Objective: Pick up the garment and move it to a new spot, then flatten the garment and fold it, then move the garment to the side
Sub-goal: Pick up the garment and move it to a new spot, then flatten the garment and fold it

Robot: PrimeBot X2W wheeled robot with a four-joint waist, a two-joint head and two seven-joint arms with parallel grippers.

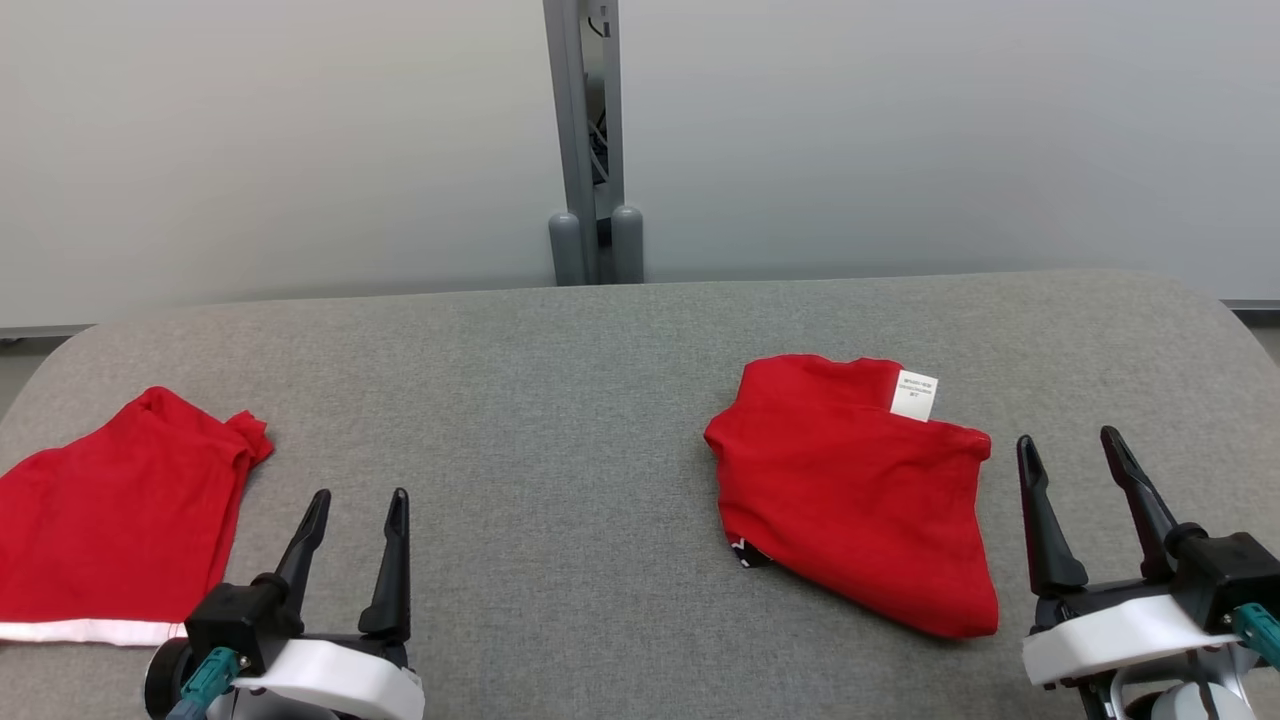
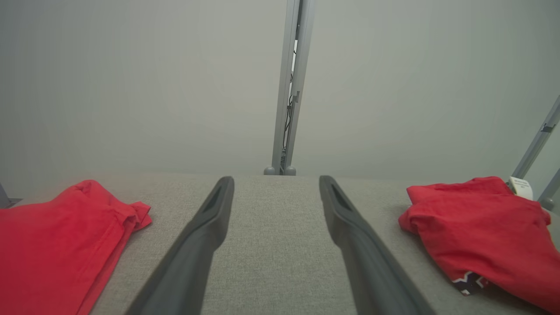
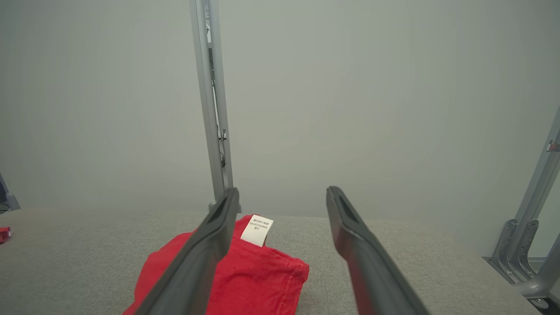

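A folded red garment (image 1: 850, 490) with a white label (image 1: 914, 395) lies on the right half of the grey table (image 1: 560, 400); it also appears at the right of the left wrist view (image 2: 481, 232) and low in the right wrist view (image 3: 249, 275). My right gripper (image 1: 1070, 445) stands open just to its right, holding nothing, fingers (image 3: 350, 232) apart. My left gripper (image 1: 360, 500) is open at the lower left, over bare table, its fingers (image 2: 214, 218) wide apart.
A second red garment (image 1: 120, 520) with a white hem lies flat at the table's left edge, also in the left wrist view (image 2: 57, 245). A grey post (image 1: 590, 140) stands behind the table against pale panels. More frame legs (image 3: 525, 249) stand off the right end.
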